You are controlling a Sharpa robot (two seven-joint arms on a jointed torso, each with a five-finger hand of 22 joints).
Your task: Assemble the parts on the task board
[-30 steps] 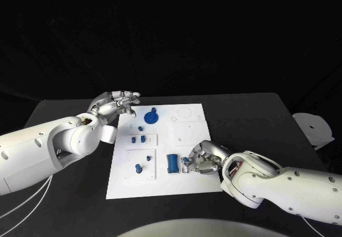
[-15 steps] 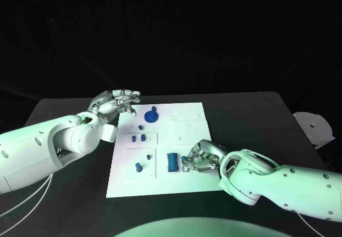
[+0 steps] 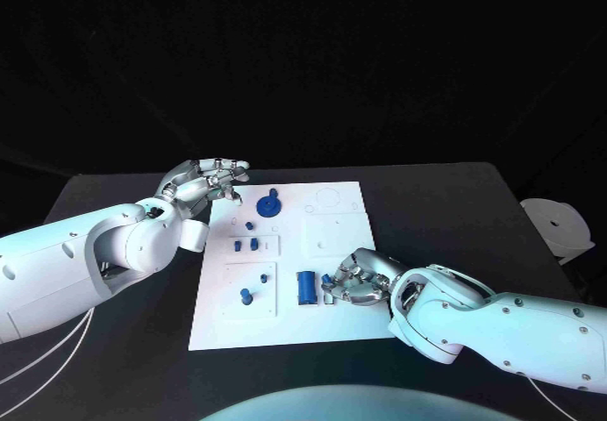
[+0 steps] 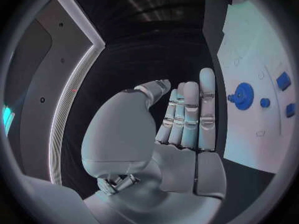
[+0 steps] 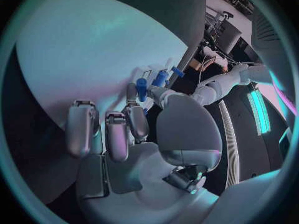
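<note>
Black table point(image 3: 443, 202). White task board point(image 3: 341, 241) lies central. Left hand point(image 3: 203, 184) at board's far left corner, fingers straight, holding nothing. Right hand point(image 3: 354, 279) on board's near right, fingers curled; grasp unclear. Blue cylinder point(image 3: 305, 288) just beside it. Blue gear point(image 3: 268, 208) stands near far edge.

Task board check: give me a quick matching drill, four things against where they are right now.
1. gear
2. cylinder
3. left robot hand
4. right robot hand

a. beside the cylinder, at the board's near right
b. off the board's far left corner
c. board's far end
d. board's near half, lying flat

Pairs: 1-c, 2-d, 3-b, 4-a
</note>
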